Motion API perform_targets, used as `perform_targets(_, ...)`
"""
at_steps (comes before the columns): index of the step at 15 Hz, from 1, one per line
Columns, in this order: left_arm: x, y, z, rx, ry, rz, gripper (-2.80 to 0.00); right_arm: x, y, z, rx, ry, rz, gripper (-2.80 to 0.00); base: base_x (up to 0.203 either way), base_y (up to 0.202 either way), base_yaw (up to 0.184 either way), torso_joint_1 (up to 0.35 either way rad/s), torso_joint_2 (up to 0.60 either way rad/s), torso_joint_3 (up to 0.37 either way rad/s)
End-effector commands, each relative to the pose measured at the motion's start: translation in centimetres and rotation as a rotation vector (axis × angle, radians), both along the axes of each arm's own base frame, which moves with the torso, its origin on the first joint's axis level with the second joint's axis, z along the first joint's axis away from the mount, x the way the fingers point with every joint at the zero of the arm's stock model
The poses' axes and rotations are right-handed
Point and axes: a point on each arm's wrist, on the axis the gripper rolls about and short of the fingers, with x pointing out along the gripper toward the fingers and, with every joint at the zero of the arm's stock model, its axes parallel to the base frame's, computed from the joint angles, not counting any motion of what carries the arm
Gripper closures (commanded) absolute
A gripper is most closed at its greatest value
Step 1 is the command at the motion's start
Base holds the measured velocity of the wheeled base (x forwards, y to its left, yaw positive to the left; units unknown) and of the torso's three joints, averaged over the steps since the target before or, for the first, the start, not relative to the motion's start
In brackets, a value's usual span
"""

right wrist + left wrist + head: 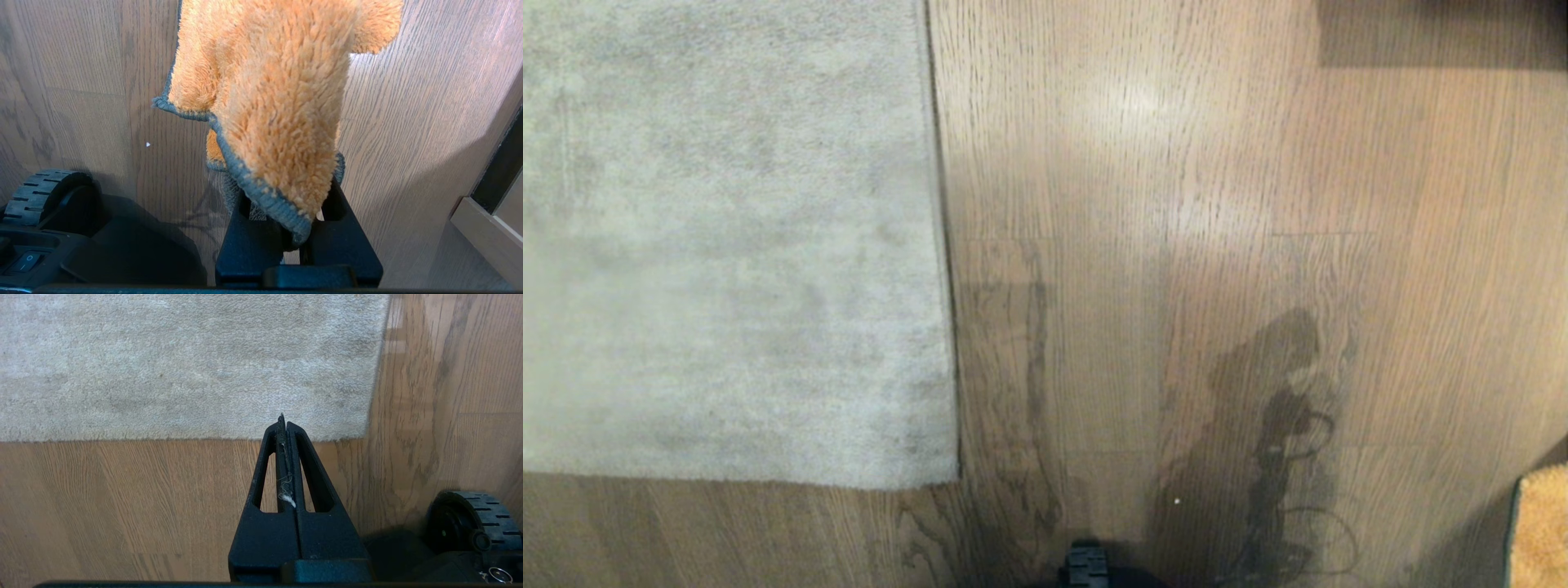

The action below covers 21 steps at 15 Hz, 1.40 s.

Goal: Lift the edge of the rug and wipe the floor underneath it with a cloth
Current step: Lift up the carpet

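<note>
Since the rug edge [943, 327] lies flat on the floor [1176, 204], the empty left gripper [283, 420], jaws pressed together, should pinch its floppy corner; the right gripper's [286, 228] jaws clamp the soft cloth [269, 90].

The left gripper [284, 424] is held closed and empty; the right gripper [286, 212] is clamped on the cloth [269, 90]

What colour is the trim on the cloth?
Dark grey trim on the orange cloth, clearest in the right wrist view.
</note>
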Motion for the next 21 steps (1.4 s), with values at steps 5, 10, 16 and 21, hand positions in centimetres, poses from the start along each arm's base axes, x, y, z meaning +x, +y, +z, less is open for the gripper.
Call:
perform_targets(5,-0.01,0.00,0.02,0.000,-0.001,0.000,0.00,0.02,0.00,0.00,0.000,0.004,0.001,0.00,0.000,0.000,0.000,0.000,0.00,0.000)
perform_targets(10,0.00,0.00,0.02,0.000,-0.001,0.000,0.00,0.02,0.00,0.00,0.000,0.004,0.001,0.00,0.000,0.000,0.000,0.000,0.00,0.000)
perform_targets(16,-0.01,0.00,0.02,0.000,-0.001,0.000,0.00,0.02,0.00,0.00,0.000,0.004,0.001,0.00,0.000,0.000,0.000,0.000,0.00,0.000)
perform_targets(21,0.01,0.00,-0.02,0.000,0.001,0.000,0.00,0.02,0.00,0.00,0.000,0.004,0.001,0.00,0.000,0.000,0.000,0.000,0.00,0.000)
